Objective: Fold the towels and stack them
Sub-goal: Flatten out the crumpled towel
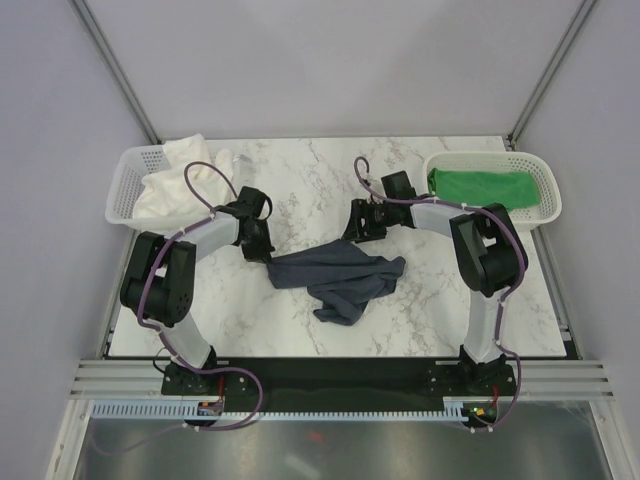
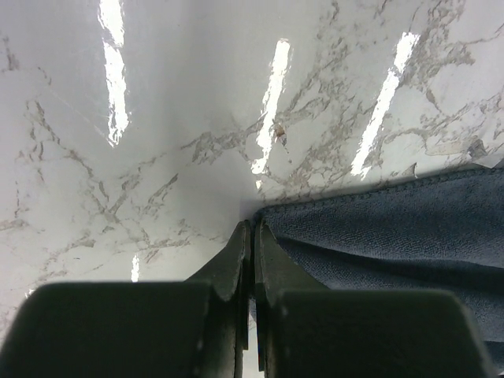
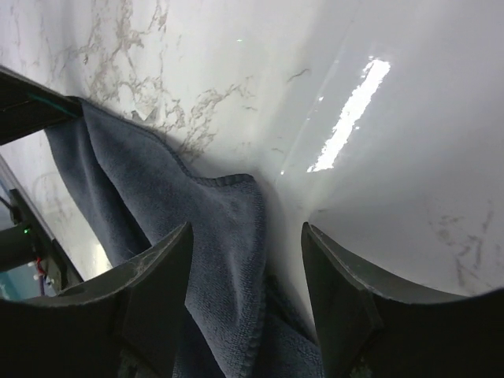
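**Navy towel stretched between my two grippers, left one pinching, right one open**

The marble table (image 1: 300,190) carries the work. At its upper left a white basket (image 1: 122,195) holds the cream towel (image 1: 175,185), and at its upper right a second basket (image 1: 547,185) holds the green towel (image 1: 480,187). Both are well apart from my grippers.

The navy towel (image 1: 335,280) is the one that matters now. It lies crumpled in the middle of the overhead view, its long axis running roughly left to right, with a bunched lump sagging toward the lower middle. It sits between my arms. Its left corner reaches right up to my left gripper (image 1: 262,245), and its right part lies just below and to the right of my right gripper (image 1: 358,225).

In the left wrist view, my left gripper (image 2: 252,228) has its jaws pressed together, and the towel's hemmed corner (image 2: 378,236) runs straight into the tips. I judge that corner to be pinched.

In the right wrist view, my right gripper (image 3: 246,232) stands wide and holds nothing. A towel corner (image 3: 228,205) lies on the table between my fingers (image 3: 157,268), closer to the left one. I judge it must close on that corner next.
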`<state>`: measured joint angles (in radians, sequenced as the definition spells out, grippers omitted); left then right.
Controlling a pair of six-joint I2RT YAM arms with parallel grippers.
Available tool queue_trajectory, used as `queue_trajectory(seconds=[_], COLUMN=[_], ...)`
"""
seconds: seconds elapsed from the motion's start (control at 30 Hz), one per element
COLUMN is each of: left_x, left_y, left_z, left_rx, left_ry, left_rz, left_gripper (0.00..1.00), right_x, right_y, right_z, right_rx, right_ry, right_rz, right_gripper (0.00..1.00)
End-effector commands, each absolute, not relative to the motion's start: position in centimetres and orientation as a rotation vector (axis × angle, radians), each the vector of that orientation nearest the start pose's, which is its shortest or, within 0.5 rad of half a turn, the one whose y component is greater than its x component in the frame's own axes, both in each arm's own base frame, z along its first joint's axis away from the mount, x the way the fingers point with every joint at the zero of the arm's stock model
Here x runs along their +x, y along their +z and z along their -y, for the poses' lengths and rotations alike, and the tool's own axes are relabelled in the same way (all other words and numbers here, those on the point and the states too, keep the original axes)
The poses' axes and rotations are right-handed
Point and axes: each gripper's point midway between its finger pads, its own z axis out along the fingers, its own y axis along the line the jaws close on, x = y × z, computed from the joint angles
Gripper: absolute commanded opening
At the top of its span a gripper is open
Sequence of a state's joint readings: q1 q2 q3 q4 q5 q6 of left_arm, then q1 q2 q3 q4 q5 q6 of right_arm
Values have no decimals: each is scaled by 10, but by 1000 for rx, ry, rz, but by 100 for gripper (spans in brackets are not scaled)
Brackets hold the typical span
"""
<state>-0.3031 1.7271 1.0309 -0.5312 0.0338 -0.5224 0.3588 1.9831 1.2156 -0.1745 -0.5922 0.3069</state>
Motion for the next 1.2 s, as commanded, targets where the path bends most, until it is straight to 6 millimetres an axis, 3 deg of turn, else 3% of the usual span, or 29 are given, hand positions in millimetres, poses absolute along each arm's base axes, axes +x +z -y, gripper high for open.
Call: queue_trajectory(seconds=[0.0, 0.27, 0.5, 0.6, 0.87, 1.03, 1.17], left_x=[332, 334, 336, 337, 338, 338, 338], left_y=[25, 29, 29, 31, 33, 33, 33], left_z=[126, 128, 130, 131, 131, 132, 132], left_rx=[-329, -326, -330, -328, -329, -326, -327], left_ry=[-234, -251, -262, -271, -276, -280, -284], left_rz=[-2755, -2740, -2733, -2729, -2722, -2720, -2722], left_gripper=[2, 2, 2, 2, 2, 2, 2], right_x=[351, 341, 364, 371, 376, 391, 400], right_y=[27, 49, 100, 107, 82, 78, 61], right_z=[-268, -289, -310, -312, -310, -313, -309], right_rx=[-401, -373, -331, -315, -298, -312, -300], right_ry=[1127, 1346, 1481, 1476, 1419, 1385, 1309], right_rz=[-2608, -2591, -2416, -2403, -2439, -2431, -2484], right_gripper=[66, 64, 64, 64, 64, 64, 64])
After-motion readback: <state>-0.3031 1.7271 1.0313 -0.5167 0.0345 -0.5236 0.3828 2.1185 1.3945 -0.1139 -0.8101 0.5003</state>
